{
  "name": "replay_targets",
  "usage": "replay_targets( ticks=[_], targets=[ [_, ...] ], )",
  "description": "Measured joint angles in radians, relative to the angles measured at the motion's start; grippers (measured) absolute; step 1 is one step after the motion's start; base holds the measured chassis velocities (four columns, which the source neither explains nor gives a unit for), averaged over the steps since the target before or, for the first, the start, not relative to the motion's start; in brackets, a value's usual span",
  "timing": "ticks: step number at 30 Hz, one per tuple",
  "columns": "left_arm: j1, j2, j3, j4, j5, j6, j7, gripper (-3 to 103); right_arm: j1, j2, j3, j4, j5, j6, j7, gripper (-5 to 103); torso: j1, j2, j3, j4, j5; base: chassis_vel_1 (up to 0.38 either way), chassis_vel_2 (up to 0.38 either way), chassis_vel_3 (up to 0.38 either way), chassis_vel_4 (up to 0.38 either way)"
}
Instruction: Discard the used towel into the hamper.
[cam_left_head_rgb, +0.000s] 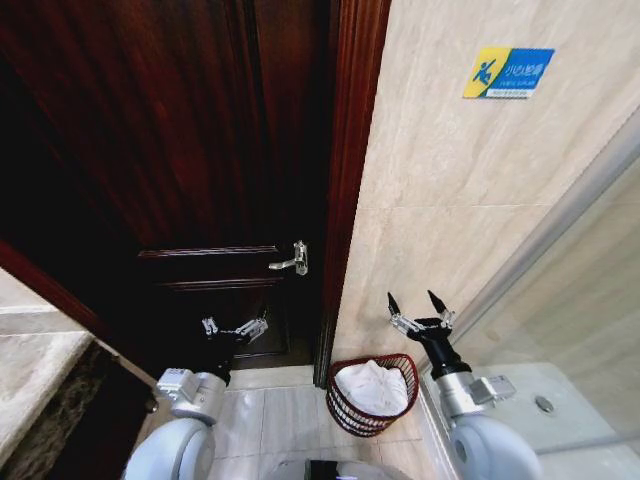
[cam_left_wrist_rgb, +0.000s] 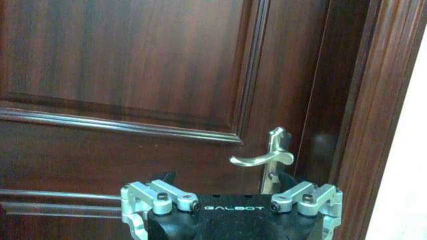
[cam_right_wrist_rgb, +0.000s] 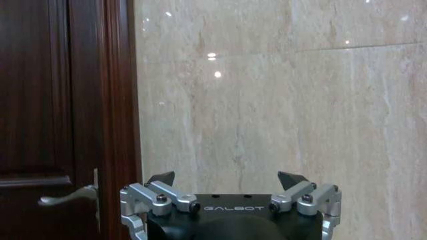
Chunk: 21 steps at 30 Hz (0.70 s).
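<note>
The left hand (cam_left_head_rgb: 235, 328) is held open and empty before the dark door (cam_left_head_rgb: 180, 150), the towel (cam_left_head_rgb: 372, 387) is seen lying inside the hamper (cam_left_head_rgb: 345, 412) on the floor, and the right hand (cam_left_head_rgb: 419, 303) is raised open above it.

The small round reddish-brown wire hamper (cam_left_head_rgb: 373, 395) stands on the floor between the two claws, below and just left of the open right gripper (cam_left_head_rgb: 420, 303), with a bundled white towel (cam_left_head_rgb: 371, 386) inside it. The open left gripper (cam_left_head_rgb: 235, 327) hangs left of the hamper, before the dark wooden door (cam_left_head_rgb: 180, 150), whose silver lever handle (cam_left_head_rgb: 291, 261) sits above and right of it.
</note>
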Motion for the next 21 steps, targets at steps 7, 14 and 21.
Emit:
replay_targets(
  ticks=[7,14,21],
  targets=[
    [0.0,0.0,0.0,0.0,0.0,0.0,0.0,100,-0.007,0.012,0.0,-0.005,-0.01,0.015,-0.018,100,0.0,0.0,0.0,0.0,0.0,0.0,0.0,0.0,0.0],
    [0.0,0.0,0.0,0.0,0.0,0.0,0.0,100,-0.016,0.031,-0.016,-0.013,-0.035,0.039,-0.03,100,0.0,0.0,0.0,0.0,0.0,0.0,0.0,0.0,0.0],
    [0.0,0.0,0.0,0.0,0.0,0.0,0.0,100,-0.079,0.058,-0.028,-0.037,-0.064,0.106,-0.042,100,0.0,0.0,0.0,-0.0001,0.0,0.0,0.0,0.0,0.0]
  ],
)
